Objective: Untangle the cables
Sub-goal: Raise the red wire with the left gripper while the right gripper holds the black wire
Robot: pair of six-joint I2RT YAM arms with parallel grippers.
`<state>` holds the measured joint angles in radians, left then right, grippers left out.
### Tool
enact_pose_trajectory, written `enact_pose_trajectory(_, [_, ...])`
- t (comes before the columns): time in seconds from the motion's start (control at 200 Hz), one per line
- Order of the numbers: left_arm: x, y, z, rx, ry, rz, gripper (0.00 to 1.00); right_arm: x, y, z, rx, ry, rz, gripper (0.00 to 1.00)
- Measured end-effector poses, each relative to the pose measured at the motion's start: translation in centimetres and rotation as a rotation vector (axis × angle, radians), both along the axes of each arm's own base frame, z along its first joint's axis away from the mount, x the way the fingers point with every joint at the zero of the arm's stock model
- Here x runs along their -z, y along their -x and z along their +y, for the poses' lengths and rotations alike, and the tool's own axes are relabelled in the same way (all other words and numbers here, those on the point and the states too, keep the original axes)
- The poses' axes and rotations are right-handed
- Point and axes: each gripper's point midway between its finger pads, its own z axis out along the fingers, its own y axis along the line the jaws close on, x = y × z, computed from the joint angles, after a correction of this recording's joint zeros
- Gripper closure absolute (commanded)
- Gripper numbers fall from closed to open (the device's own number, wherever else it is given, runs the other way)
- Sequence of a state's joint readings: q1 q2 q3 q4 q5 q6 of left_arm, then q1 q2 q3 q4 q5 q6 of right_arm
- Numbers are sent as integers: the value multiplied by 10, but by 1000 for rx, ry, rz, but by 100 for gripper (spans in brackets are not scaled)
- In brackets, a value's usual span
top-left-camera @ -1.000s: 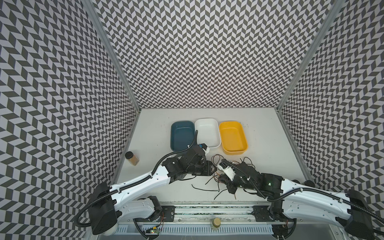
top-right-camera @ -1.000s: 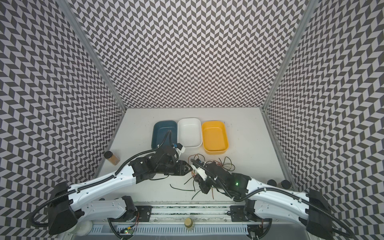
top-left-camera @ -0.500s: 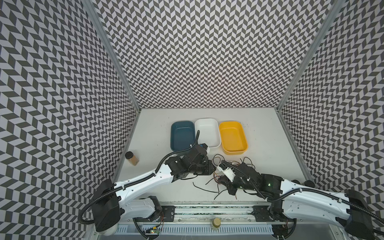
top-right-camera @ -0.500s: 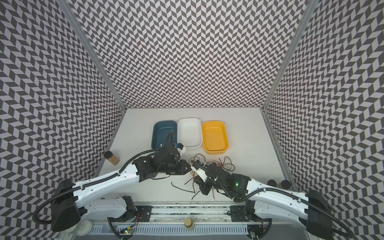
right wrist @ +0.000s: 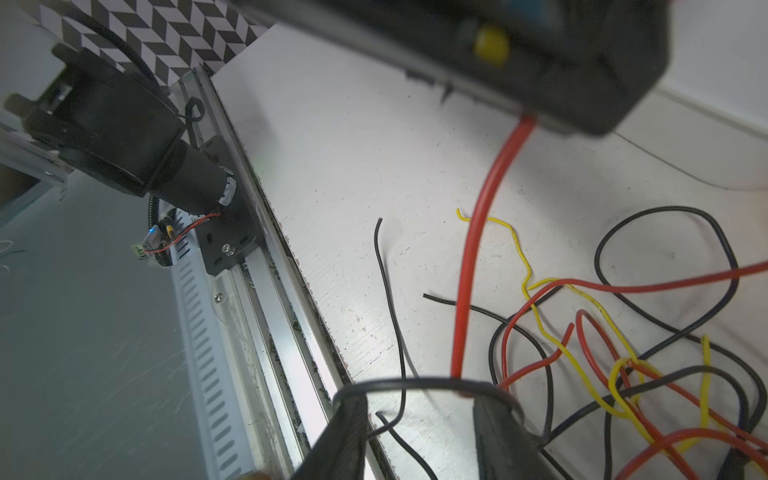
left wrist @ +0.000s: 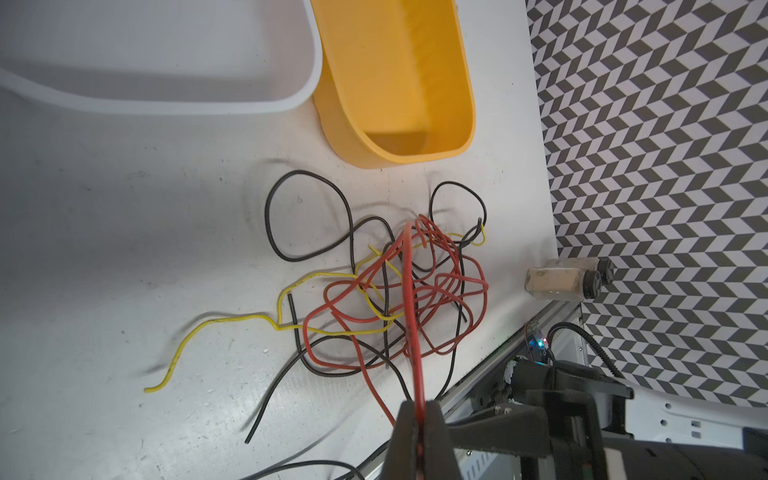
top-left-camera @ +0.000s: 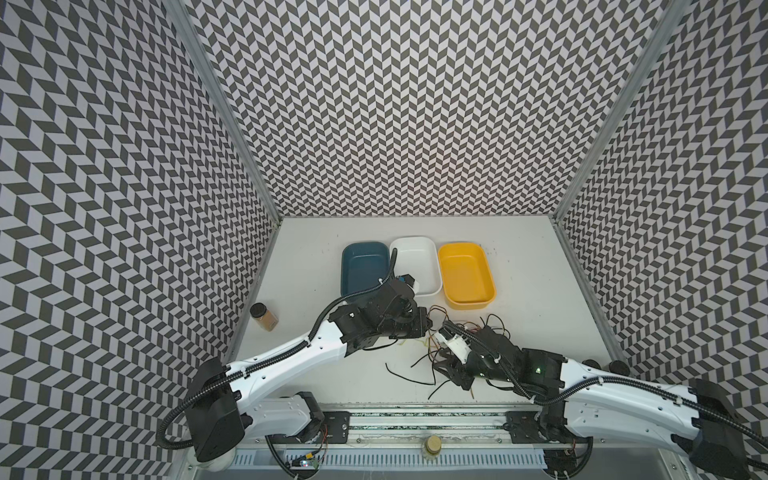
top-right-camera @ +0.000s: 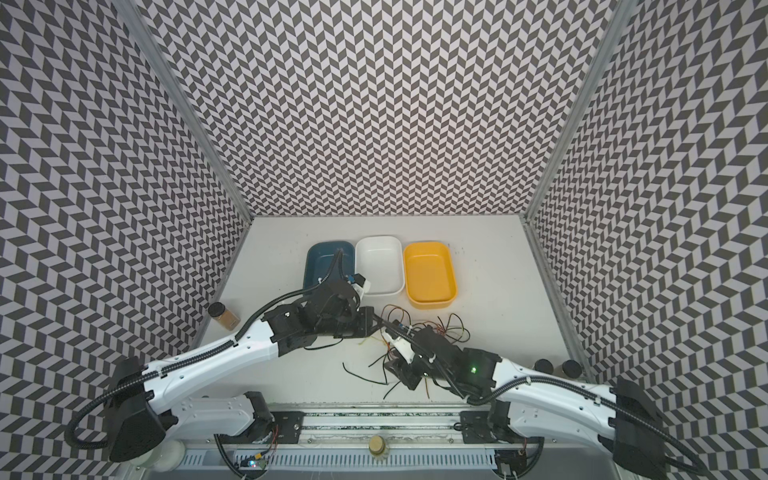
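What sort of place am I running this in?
Most likely a lab robot test cell: chevron-patterned walls box in a white table, a metal rail runs along its front edge, and three coloured trays sit in a row.

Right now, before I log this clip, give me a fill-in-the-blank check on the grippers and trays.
The left gripper is shut on a cable coloured ____.
The jaws of the right gripper stand ____.
Between the blue tray and the yellow tray sits the ____ tray.
Missing words: red; open; white.
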<state>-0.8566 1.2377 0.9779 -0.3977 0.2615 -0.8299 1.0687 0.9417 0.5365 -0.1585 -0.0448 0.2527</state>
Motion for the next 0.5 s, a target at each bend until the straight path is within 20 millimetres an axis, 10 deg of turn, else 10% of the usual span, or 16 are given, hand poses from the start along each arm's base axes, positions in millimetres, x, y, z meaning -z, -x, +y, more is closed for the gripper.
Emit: enact_pose_trajectory(0.501, [-86,-40,10,-35,13,-124,100,5,-8,-7,58,16,-14,45])
